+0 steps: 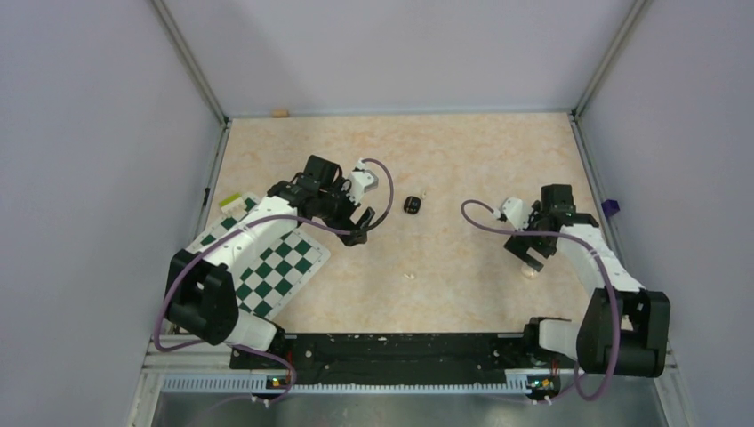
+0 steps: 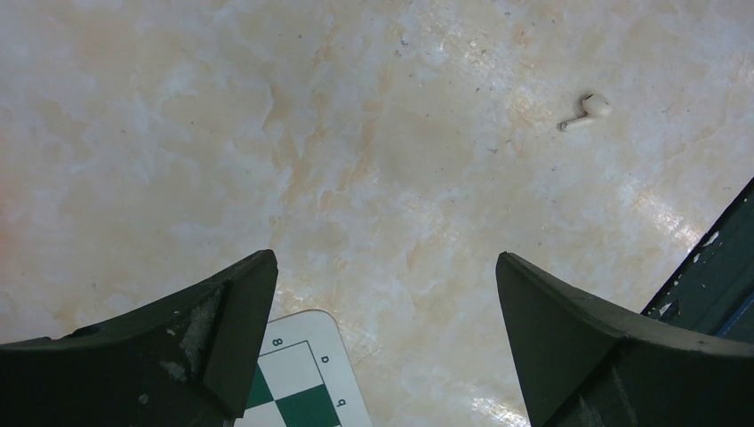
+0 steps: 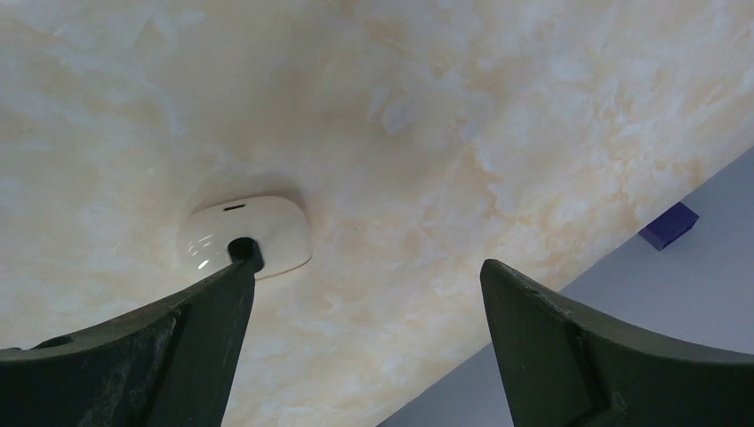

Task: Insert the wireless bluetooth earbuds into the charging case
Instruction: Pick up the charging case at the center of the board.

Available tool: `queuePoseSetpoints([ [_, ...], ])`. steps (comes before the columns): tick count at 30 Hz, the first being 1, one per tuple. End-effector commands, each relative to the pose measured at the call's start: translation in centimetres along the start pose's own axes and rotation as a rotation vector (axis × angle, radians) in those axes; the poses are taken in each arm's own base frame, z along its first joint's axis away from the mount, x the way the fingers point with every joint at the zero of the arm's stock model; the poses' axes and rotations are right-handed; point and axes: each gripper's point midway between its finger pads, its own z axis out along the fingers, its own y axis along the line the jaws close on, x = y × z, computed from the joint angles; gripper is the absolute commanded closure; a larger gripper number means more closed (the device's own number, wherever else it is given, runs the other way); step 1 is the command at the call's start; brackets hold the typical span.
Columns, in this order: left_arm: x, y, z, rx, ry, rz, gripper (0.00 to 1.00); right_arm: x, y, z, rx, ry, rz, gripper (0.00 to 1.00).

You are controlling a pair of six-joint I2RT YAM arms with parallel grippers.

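The charging case [image 3: 267, 229], a cream-white rounded box, lies on the marbled table; in the top view the case [image 1: 533, 273] peeks out just below my right gripper [image 1: 531, 258]. My right gripper [image 3: 366, 260] is open, with its left fingertip [image 3: 242, 256] over the case's near edge and nothing between the fingers. A small glossy black rounded piece [image 1: 412, 205] sits mid-table, right of my left gripper [image 1: 362, 224]. My left gripper [image 2: 384, 258] is open over bare table and holds nothing.
A tiny white piece with a short stem [image 2: 589, 111] lies ahead of the left gripper, and shows as a white speck [image 1: 410, 276] in the top view. The green chequered mat [image 1: 276, 267] lies under the left arm. A small purple block [image 1: 610, 207] sits at the right wall.
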Motion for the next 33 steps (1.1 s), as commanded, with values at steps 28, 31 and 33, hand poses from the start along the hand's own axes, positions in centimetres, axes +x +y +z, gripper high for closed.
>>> queuePoseSetpoints([
  [28, -0.8, 0.9, 0.3, -0.022, -0.015, 0.007, 0.01, 0.6, -3.3, 0.5, 0.252, -0.027, -0.001, 0.01],
  [31, -0.8, 0.9, 0.3, -0.021, -0.016, 0.007, 0.01, -0.5, -5.7, 1.0, 0.331, -0.051, 0.053, 0.01],
  [33, -0.7, 0.9, 0.3, -0.020, -0.015, 0.007, 0.01, -1.2, -7.0, 1.4, 0.364, -0.065, 0.093, 0.01],
])
